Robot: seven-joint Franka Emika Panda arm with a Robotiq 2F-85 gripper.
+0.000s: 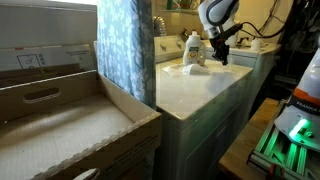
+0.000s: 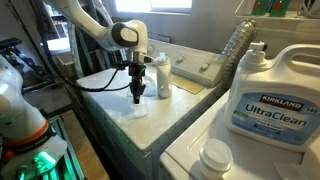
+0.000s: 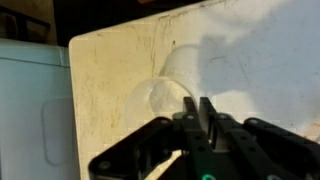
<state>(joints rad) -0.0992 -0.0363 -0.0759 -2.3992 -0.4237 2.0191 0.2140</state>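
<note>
My gripper [image 2: 137, 96] points down at a slant over the white top of a washer [image 2: 110, 115]; it also shows in an exterior view [image 1: 222, 57]. In the wrist view its fingers [image 3: 197, 108] are pressed together with only a thin slit between them, and I see nothing held. A clear round cup-like thing [image 3: 170, 92] lies on the washer top just beyond the fingertips; it shows as a faint translucent shape under the gripper [image 2: 134, 110]. A small white bottle stands just behind the gripper.
A large Kirkland UltraClean jug [image 2: 270, 92] and a white cap [image 2: 213, 156] stand on the neighbouring machine. A detergent bottle [image 1: 193, 48] stands at the washer's back. A cardboard box [image 1: 70, 125] and a blue curtain [image 1: 125, 45] are beside the washer.
</note>
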